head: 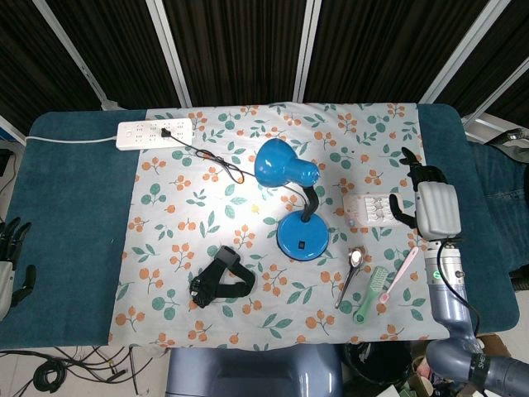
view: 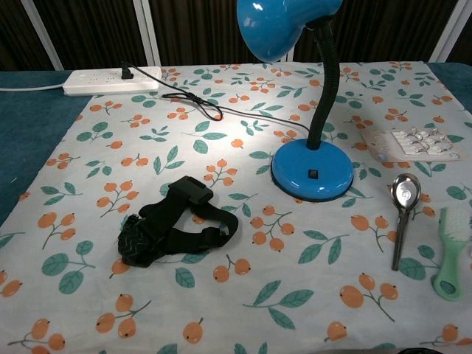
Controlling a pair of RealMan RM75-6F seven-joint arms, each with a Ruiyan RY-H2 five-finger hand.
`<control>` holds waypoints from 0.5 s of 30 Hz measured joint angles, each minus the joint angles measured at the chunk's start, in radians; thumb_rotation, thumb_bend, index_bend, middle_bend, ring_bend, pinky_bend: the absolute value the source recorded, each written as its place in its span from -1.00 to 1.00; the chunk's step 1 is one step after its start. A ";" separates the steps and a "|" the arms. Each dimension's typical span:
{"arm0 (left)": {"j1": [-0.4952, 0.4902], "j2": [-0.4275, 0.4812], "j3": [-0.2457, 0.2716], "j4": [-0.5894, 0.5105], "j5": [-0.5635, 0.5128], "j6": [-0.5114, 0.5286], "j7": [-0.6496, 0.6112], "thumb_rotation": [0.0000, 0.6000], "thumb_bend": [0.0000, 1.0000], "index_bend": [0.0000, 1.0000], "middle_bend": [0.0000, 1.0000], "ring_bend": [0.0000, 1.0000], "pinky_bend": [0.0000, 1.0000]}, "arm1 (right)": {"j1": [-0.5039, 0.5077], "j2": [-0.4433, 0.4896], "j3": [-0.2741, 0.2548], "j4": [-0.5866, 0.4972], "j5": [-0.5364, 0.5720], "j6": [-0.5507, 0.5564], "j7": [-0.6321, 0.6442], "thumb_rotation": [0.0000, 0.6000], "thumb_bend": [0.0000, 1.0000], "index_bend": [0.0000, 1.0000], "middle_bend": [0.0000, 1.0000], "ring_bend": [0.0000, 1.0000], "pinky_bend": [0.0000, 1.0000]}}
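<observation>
Floral cloth (head: pixel 165 248) over a blue table (head: pixel 74 207), dark curtains behind. At centre, blue desk lamp (head: pixel 297 198). Right hand (head: pixel 430 203) spread and empty, just beside the blister pack (head: pixel 369 208); left hand (head: pixel 11 248) likewise empty, well apart. Pack probably light, thin, crushable: best pinched by an edge.

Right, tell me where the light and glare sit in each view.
Head view: the blue desk lamp throws a bright pool on the floral tablecloth, and its shade shows a small highlight; the dark curtains behind stay unlit. Chest view: the same pool lies by the lamp's black cord, the shade has white glare spots, and the metal spoon gleams; the picture is sharp throughout.
</observation>
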 measured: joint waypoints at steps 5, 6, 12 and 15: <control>0.001 0.000 0.001 0.000 0.001 0.001 0.000 1.00 0.03 -0.89 -0.96 -1.00 -1.00 | 0.003 -0.001 0.008 0.003 0.003 -0.004 0.000 1.00 -0.29 -0.93 -0.62 -0.39 -0.63; 0.001 0.000 0.001 0.000 0.002 0.001 0.000 1.00 0.03 -0.89 -0.96 -1.00 -1.00 | 0.004 -0.001 0.009 0.002 0.003 -0.004 -0.001 1.00 -0.29 -0.93 -0.62 -0.39 -0.63; 0.001 -0.001 0.001 0.000 0.003 0.003 -0.001 1.00 0.03 -0.89 -0.96 -1.00 -1.00 | 0.004 0.002 0.012 -0.004 0.000 -0.003 -0.004 1.00 -0.29 -0.93 -0.62 -0.40 -0.64; 0.001 -0.001 0.001 0.001 0.002 0.001 0.000 1.00 0.03 -0.89 -0.96 -1.00 -1.00 | 0.003 0.003 0.013 -0.008 0.003 -0.006 -0.005 1.00 -0.29 -0.93 -0.62 -0.43 -0.65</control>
